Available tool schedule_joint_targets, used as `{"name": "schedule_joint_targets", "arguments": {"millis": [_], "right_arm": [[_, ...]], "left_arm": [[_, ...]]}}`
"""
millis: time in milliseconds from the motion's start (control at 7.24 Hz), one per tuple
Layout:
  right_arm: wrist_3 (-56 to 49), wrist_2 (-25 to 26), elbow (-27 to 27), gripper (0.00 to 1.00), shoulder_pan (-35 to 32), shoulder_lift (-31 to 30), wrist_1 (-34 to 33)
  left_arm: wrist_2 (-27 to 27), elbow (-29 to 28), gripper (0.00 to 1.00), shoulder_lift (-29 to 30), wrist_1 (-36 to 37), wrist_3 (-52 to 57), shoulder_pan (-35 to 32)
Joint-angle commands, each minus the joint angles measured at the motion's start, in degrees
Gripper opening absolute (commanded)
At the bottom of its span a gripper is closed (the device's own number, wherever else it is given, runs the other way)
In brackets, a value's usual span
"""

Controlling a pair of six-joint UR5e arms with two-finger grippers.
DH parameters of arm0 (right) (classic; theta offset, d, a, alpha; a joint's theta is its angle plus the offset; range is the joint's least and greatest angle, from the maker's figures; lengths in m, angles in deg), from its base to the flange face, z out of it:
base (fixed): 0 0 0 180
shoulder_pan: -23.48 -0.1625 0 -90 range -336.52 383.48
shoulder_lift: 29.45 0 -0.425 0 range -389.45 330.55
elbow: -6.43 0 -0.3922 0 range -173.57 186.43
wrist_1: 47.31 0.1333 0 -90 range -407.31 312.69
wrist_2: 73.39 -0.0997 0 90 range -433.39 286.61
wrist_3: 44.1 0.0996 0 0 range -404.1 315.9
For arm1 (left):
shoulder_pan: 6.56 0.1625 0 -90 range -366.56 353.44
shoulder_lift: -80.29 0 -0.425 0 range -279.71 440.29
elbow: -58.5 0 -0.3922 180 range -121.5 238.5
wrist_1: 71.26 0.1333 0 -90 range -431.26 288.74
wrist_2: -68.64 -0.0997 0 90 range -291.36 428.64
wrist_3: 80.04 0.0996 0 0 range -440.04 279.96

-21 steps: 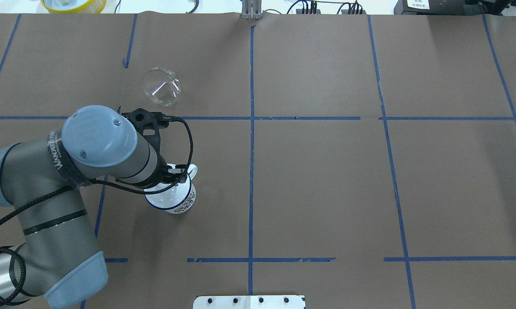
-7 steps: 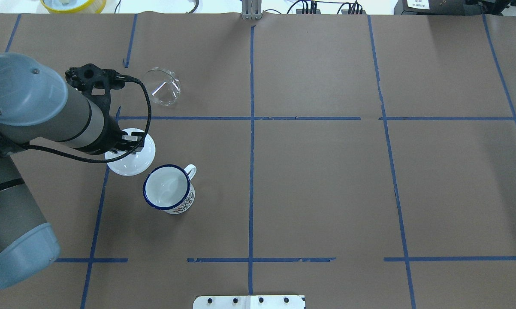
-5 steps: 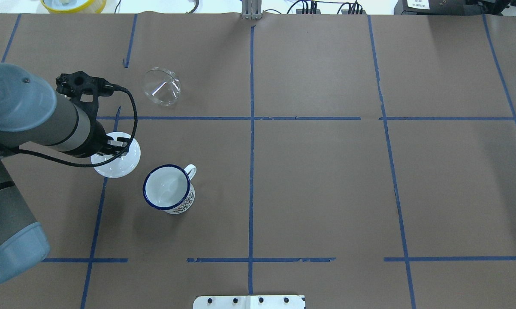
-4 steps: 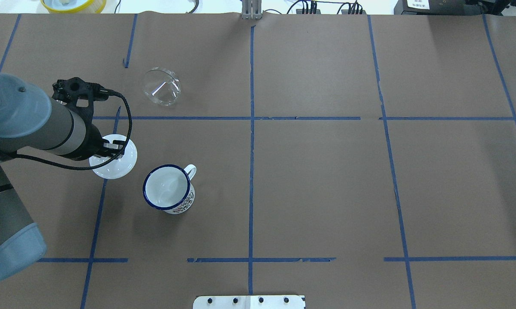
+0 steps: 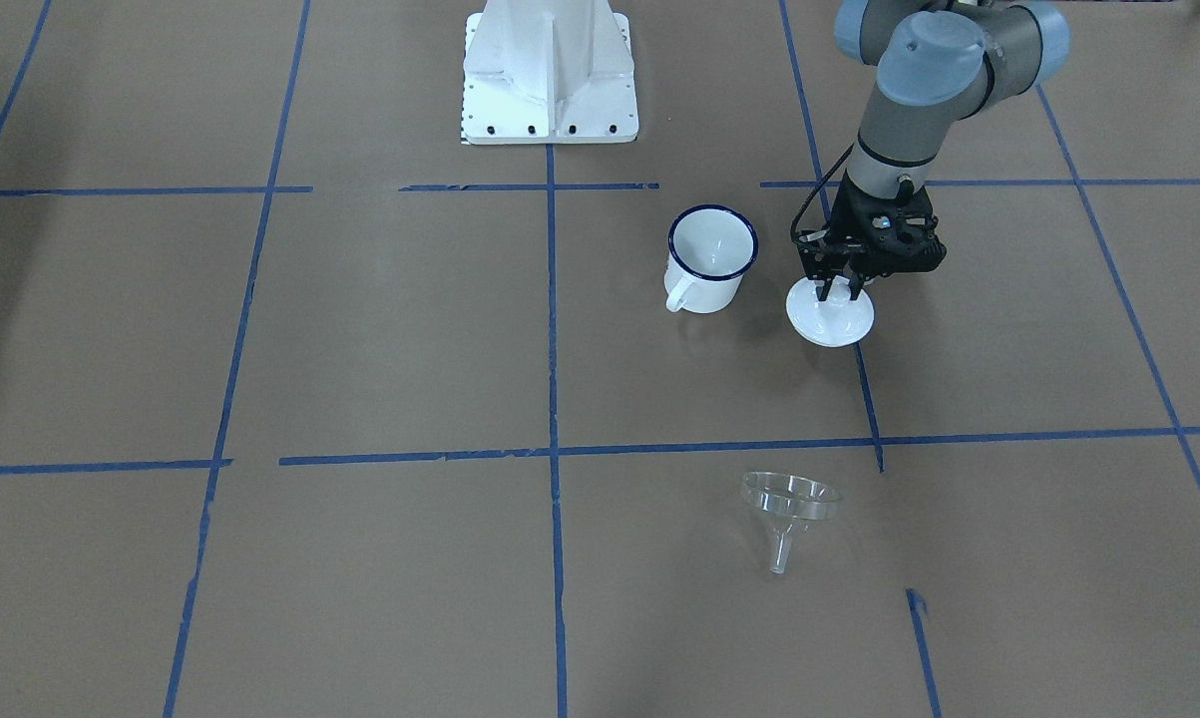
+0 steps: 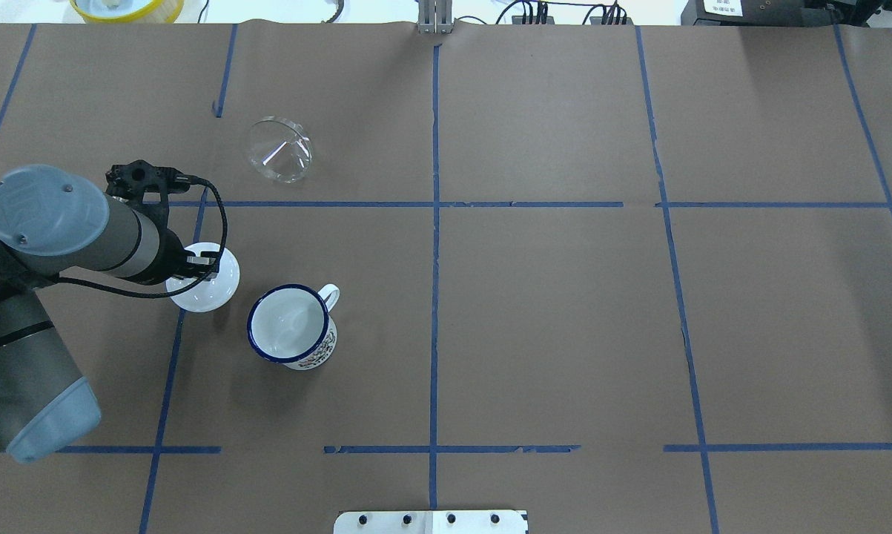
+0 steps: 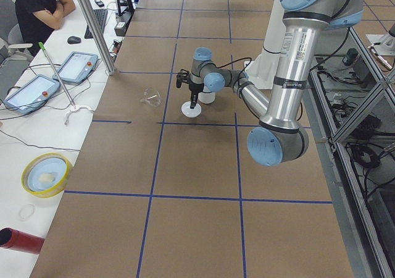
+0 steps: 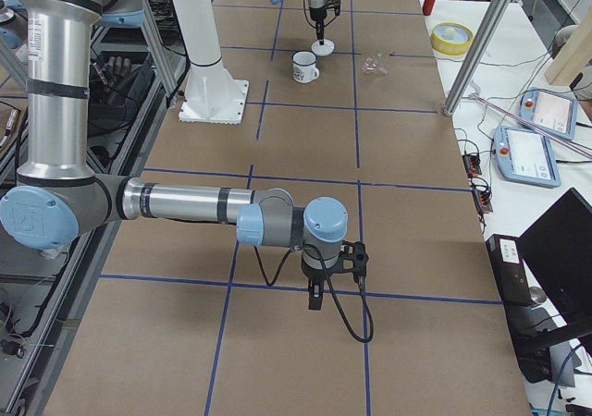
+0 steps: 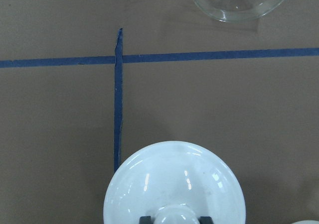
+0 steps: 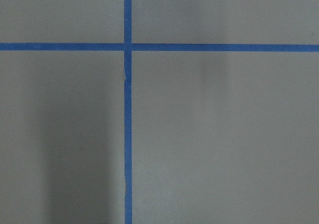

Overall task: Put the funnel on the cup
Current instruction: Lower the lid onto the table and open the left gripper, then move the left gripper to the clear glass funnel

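Funnel: clear see-through plastic or glass (which one cannot be told), with a wide round cone and a thin short spout; bright glints run across the cone.
Funnel pose: tipped over on the table, not standing on its rim, with nothing gripping it.
Funnel place: in the robot's left half of the table, on the far side of a blue tape line from the cup, well apart from it.
Cup: white enamel mug with a dark blue rim, upright, mouth open upward; its small loop handle points away from the robot and to its right; a dark pattern runs round its side, and no words can be read in it.
Lid: round, white and glossy, with a knob at its middle; it is just beside the cup, on the robot's left of it, held in the air above the table.
Left gripper: points down, its two fingers closed on the lid's knob, one at each side.
Right gripper: low over the table far from the funnel; how far apart its fingers stand cannot be told.
Writing: white letters on a dark band of the left arm, cut off at the overhead view's edge, not legible.
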Motion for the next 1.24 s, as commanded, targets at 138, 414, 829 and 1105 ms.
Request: {"name": "schedule_joint_targets", "arguments": {"millis": [138,414,829,1105], "right_arm": [[0.0,0.0,0.0,1.0,0.0,0.0,0.0],[0.0,0.0,0.0,1.0,0.0,0.0,0.0],[0.0,0.0,0.0,1.0,0.0,0.0,0.0],[0.0,0.0,0.0,1.0,0.0,0.0,0.0]], "left_arm": [[0.09,-1.38,0.0,0.0,-0.37,0.2,0.38],[0.09,-1.56,0.0,0.17,-0.37,0.11,1.52],[0.27,-2.52,0.97,0.79,-0.46,0.37,1.61],[0.7,-2.35,1.0,0.79,-1.25,0.29,1.7]]}}
